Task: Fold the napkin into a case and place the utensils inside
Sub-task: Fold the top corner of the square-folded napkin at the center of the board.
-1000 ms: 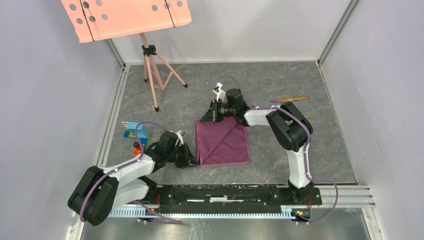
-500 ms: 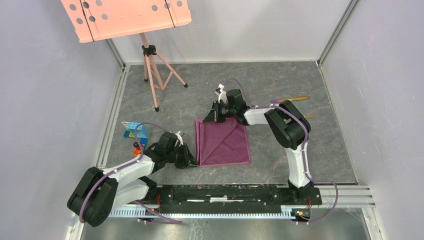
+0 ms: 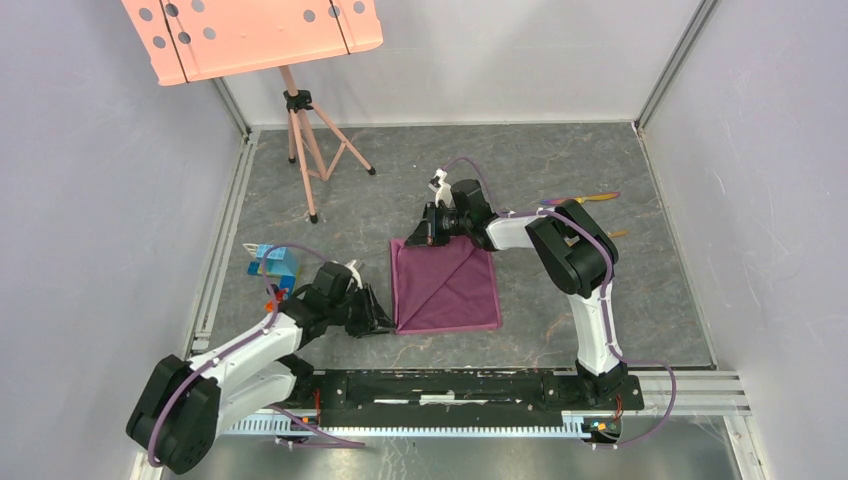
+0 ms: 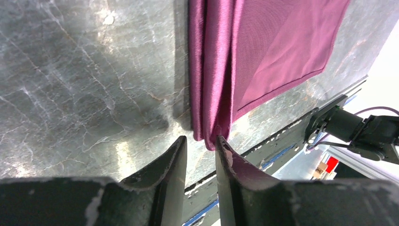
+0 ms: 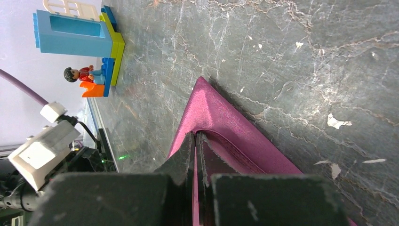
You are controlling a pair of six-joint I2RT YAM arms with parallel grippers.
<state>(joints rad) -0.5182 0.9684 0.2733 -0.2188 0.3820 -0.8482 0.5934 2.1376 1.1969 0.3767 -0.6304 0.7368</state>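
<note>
Plum-purple napkin [image 3: 447, 285] lay folded in the middle of the counter [image 3: 560, 170]. The right fingers [image 5: 193, 141] were pinched together on its far left corner. The left fingers [image 3: 383, 322] stood slightly apart at its near left corner, the cloth's tip just at their gap.

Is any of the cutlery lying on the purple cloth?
No, the knife lies on the grey table, well apart from the napkin.
</note>
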